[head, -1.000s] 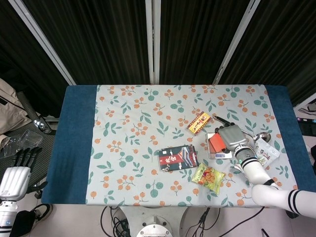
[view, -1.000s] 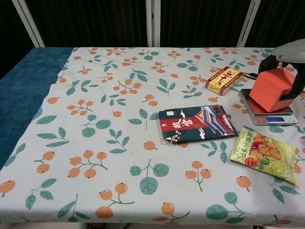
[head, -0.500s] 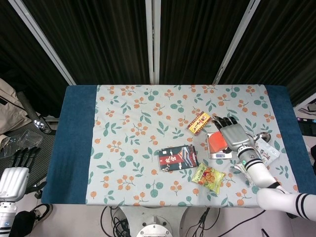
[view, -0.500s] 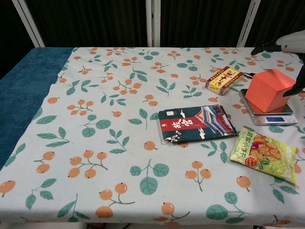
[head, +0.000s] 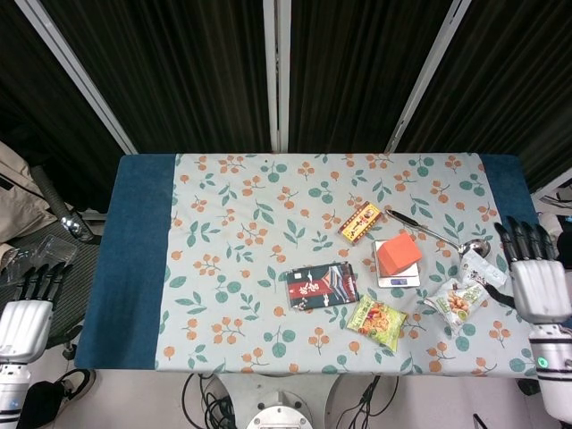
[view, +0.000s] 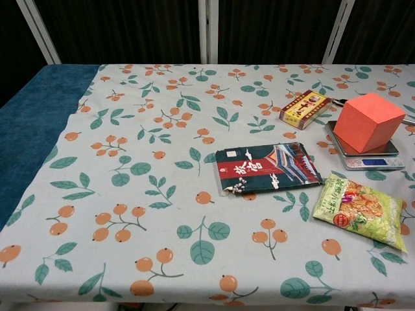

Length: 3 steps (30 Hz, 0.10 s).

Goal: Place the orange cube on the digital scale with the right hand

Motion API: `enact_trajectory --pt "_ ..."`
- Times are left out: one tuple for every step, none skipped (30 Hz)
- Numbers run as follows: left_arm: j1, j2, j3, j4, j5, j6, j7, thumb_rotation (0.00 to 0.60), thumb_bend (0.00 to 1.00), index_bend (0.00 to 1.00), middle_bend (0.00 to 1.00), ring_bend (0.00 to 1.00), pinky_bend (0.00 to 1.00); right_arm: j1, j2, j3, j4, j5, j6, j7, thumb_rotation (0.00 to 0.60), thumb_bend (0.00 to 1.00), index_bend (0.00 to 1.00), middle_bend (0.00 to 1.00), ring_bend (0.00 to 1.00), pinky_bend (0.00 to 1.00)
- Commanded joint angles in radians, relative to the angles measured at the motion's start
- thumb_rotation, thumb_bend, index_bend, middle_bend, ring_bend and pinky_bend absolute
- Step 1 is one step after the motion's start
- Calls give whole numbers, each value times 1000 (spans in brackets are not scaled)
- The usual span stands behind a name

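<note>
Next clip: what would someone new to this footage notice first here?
The orange cube sitting on the small digital scale toward the table's right side. Close by lie a green snack bag in front and a dark packet to the left. The right hand hangs open off the table's right edge.

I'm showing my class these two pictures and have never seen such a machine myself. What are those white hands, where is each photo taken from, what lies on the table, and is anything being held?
This is a two-armed robot with finger hands, steered by a person. One picture looks down from its head, the other forward from its chest. The left hand and right hand sit off the table's sides, fingers spread, holding nothing. On the flowered cloth an orange cube sits on a digital scale. Nearby lie a yellow-red box, a dark packet, a green snack bag, a metal spoon and small wrapped packets.
</note>
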State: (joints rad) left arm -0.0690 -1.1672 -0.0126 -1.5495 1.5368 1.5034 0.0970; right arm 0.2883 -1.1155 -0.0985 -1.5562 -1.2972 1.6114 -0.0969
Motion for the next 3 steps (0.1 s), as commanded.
enact_trajectory --pt "-6 -3 -6 -4 -5 -5 7 600 72 69 53 0 0 -148 -93 -28 193 -78 85 174 600 0 0 0 0 0" --pt "-8 -3 -8 -5 -3 -5 9 600 72 69 53 0 0 -158 -99 -24 210 -80 86 186 600 0 0 0 0 0" --pt "-10 -4 -9 -6 -1 -4 11 600 72 69 53 0 0 -164 -104 -18 223 -82 87 193 600 0 0 0 0 0"
